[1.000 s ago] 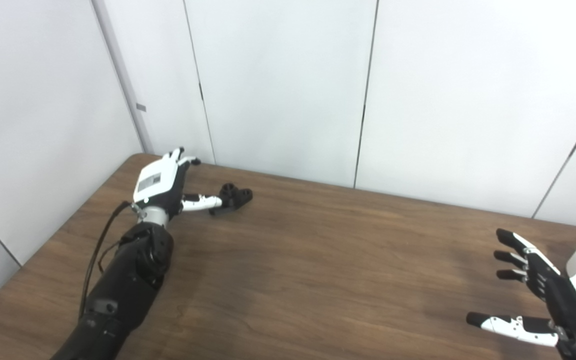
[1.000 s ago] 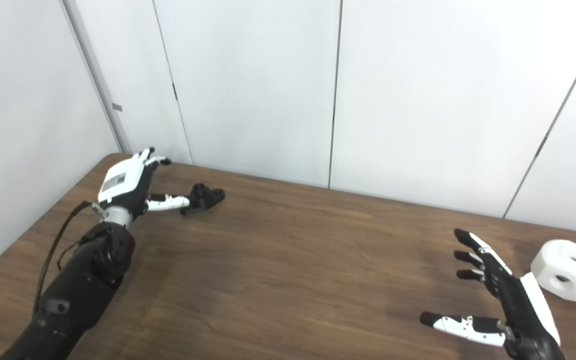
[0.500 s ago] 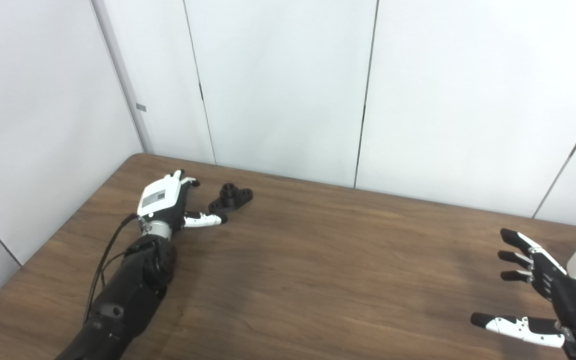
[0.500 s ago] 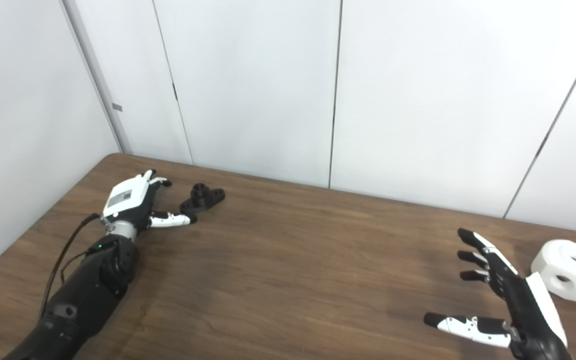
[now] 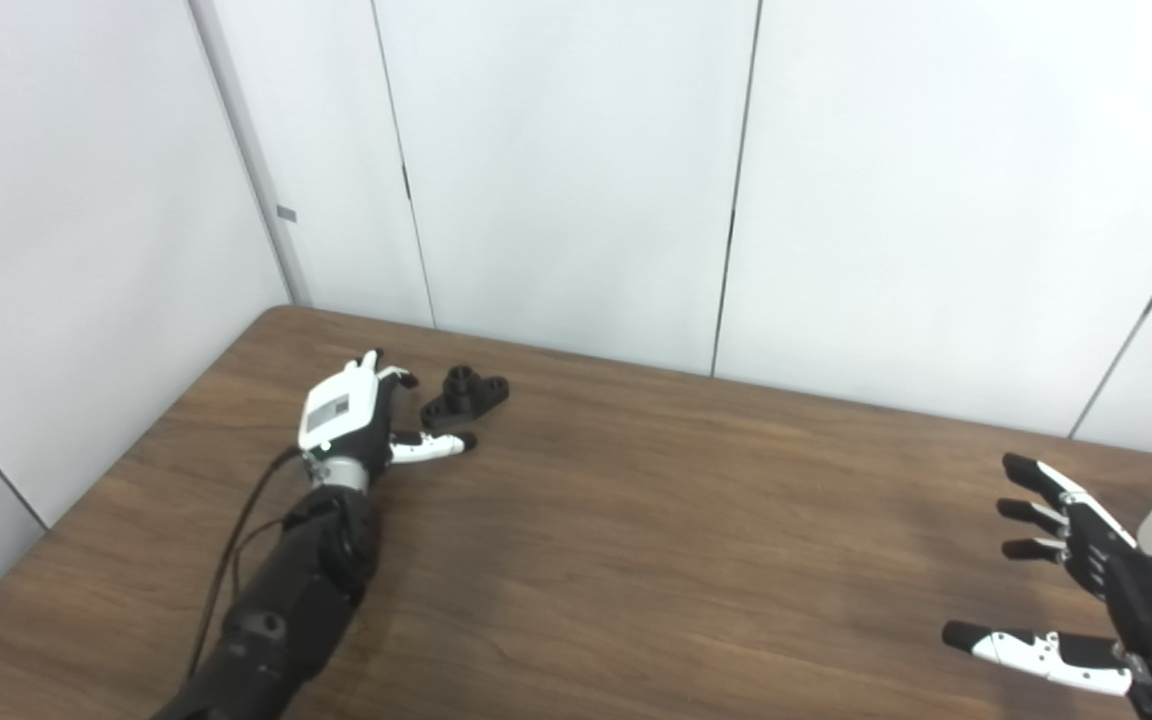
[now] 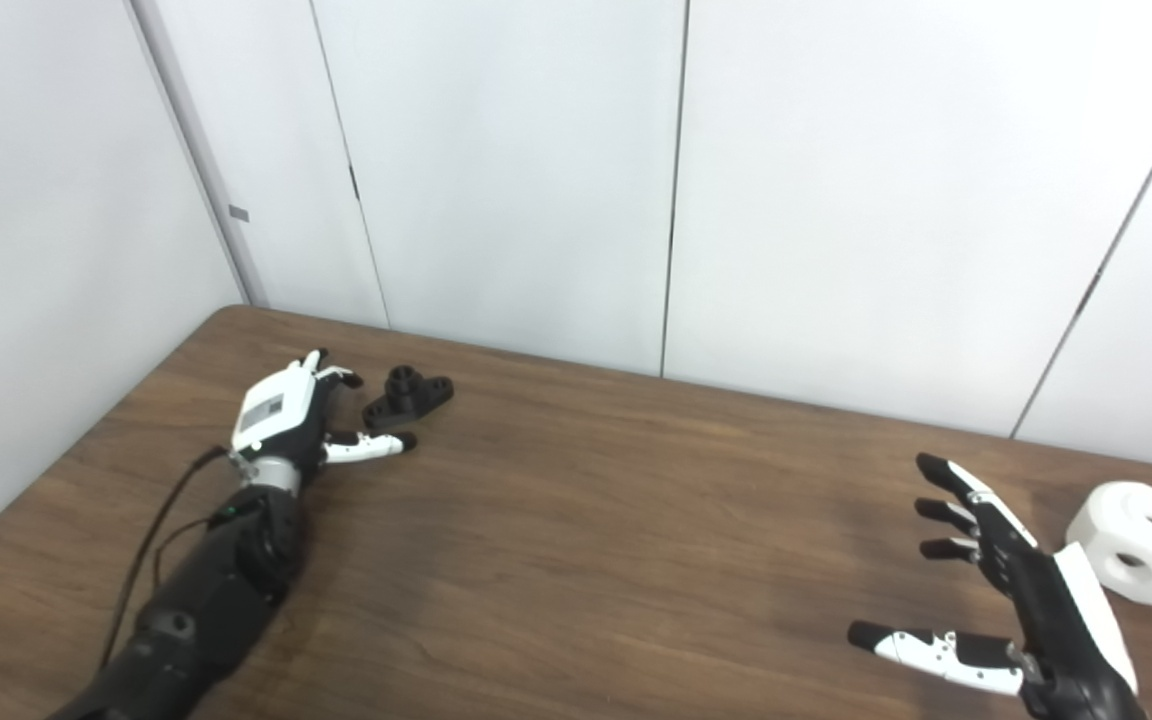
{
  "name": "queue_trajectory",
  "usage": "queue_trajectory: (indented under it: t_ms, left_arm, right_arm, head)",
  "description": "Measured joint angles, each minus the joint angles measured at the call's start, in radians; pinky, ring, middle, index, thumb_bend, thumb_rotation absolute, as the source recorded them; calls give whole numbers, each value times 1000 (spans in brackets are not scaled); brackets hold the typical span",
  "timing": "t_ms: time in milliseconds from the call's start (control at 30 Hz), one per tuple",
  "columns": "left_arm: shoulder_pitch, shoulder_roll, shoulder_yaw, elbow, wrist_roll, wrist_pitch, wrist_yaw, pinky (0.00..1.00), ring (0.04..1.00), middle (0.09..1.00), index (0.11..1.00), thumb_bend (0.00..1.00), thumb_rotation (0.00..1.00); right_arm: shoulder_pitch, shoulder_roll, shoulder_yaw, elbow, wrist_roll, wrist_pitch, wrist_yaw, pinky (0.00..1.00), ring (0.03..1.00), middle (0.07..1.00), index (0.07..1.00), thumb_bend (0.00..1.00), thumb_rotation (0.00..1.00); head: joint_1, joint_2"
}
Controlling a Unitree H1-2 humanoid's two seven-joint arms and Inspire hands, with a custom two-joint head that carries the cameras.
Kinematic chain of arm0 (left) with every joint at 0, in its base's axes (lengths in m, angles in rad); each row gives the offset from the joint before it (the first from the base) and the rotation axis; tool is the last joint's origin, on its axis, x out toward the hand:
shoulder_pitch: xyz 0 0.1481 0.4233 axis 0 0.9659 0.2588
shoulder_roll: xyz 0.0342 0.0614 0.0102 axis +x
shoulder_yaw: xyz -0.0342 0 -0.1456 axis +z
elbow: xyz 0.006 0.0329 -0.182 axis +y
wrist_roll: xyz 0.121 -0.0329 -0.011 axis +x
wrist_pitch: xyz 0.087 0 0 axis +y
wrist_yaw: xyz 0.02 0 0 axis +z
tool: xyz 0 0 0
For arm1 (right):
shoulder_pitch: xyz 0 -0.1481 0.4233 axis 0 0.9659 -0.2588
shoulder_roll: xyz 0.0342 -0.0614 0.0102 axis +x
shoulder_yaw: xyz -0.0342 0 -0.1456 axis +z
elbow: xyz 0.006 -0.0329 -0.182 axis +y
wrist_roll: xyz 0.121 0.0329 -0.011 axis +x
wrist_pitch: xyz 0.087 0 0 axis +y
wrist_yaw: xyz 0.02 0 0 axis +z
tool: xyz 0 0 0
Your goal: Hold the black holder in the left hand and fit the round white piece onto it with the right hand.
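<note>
At the frame's left, the left hand [image 6: 281, 420] had dropped lower beside the black holder [image 6: 408, 396], fingers spread, holding nothing. At lower right, the right hand [image 6: 1021, 590] hovered open beside the round white piece [image 6: 1141, 541], so no grasp had begun.

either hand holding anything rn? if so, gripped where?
Nothing held. Left hand is open beside the black holder on the table. Right hand is open, short of the round white piece.

Bright, even light; soft shadows on table [image 5: 636, 560]; slightly soft focus.
</note>
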Motion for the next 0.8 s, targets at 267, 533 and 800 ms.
queue_trajectory:
  t_ms: [267, 533, 800]
  left_arm:
    - [-48, 1, -36, 110, -15, -39, 55, 882, 1000, 983, 764, 925, 465]
    - [-74, 2, -52, 177, -35, -82, 83, 900, 1000, 963, 761, 941, 460]
    - [-89, 8, -80, 204, -56, -79, 75, 929, 1000, 966, 771, 895, 459]
  right_arm:
    - [9, 2, -2, -9, -15, 9, -1, 674, 820, 907, 874, 641, 0]
    - [14, 2, -6, -33, -19, 32, -1, 701, 843, 918, 878, 644, 0]
    - [14, 2, -16, -33, -14, 35, -1, 683, 823, 914, 878, 655, 0]
  head:
    - [-11, 3]
    - [-23, 8]
    - [-25, 18]
